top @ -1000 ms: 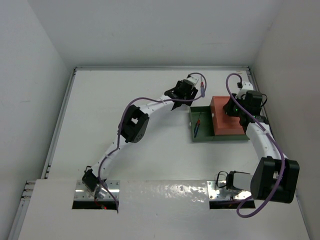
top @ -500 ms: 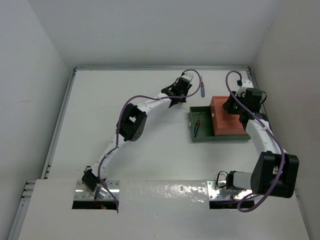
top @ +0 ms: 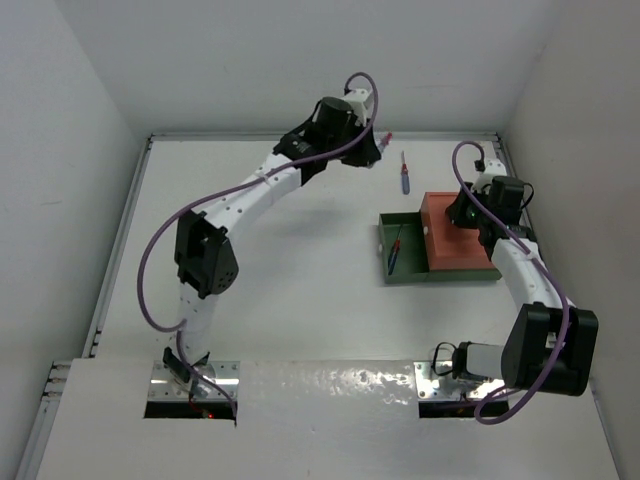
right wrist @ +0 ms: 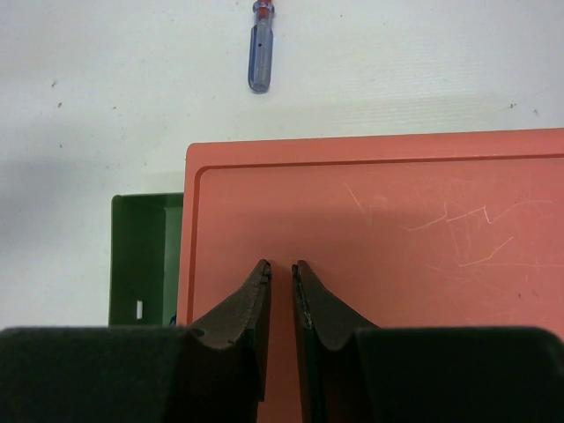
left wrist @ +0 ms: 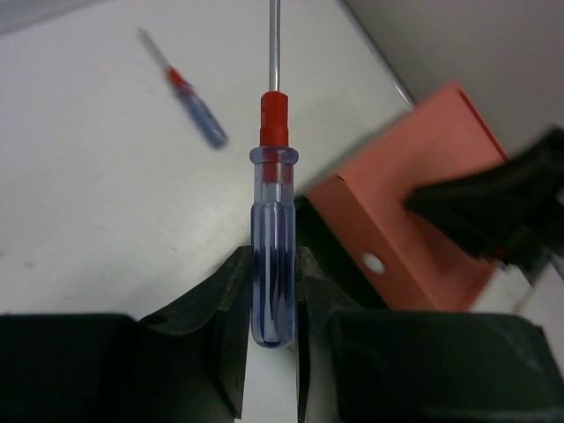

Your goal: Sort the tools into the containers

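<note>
The left gripper (left wrist: 273, 260), near the counter's (top: 280, 260) far edge, clamps a screwdriver (left wrist: 271, 220) by its blue handle. A second screwdriver (top: 404, 172) lies toward the far right corner; the right gripper (right wrist: 281, 269), nearly closed and empty, hovers over the orange-red tray (right wrist: 397, 238)

A matte white table (top: 300, 290) is spreading across the whole scene, with tiny dark specks (right wrist: 55, 85) dotting its surface. Plain white walls (top: 300, 60) are closing it in at the back and on both sides. A thin metal rail (top: 113, 250) is running along its left edge. A glossy white panel (top: 330, 385) is lying across the near edge, catching the light.
</note>
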Available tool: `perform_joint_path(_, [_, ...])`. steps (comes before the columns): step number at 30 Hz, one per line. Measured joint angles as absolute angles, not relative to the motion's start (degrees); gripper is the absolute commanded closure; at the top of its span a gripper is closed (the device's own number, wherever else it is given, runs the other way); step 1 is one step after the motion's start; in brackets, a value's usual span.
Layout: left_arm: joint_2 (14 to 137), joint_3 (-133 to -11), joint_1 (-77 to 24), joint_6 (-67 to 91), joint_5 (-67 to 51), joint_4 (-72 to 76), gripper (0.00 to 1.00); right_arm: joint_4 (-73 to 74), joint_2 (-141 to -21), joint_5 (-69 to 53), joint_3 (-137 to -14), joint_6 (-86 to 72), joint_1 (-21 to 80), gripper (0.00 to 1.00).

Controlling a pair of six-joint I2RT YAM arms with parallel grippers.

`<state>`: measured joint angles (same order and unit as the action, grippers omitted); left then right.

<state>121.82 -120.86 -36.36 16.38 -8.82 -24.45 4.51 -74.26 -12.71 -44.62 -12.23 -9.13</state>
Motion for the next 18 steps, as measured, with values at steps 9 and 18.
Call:
perform_joint_path(9, [122.26, -109.95, -46.89, 15.29, -22.02, -34.68, 1.00, 4.62, -73.10, -12.67, -44.21, -12.67, -9.13, 0.83])
perform_joint_path(18, [124.09, -107.18, -47.70, 18.57, -22.02, -34.50, 1.00, 5.43, -71.26, -12.23, -43.09, -12.62, -9.13, 0.84])
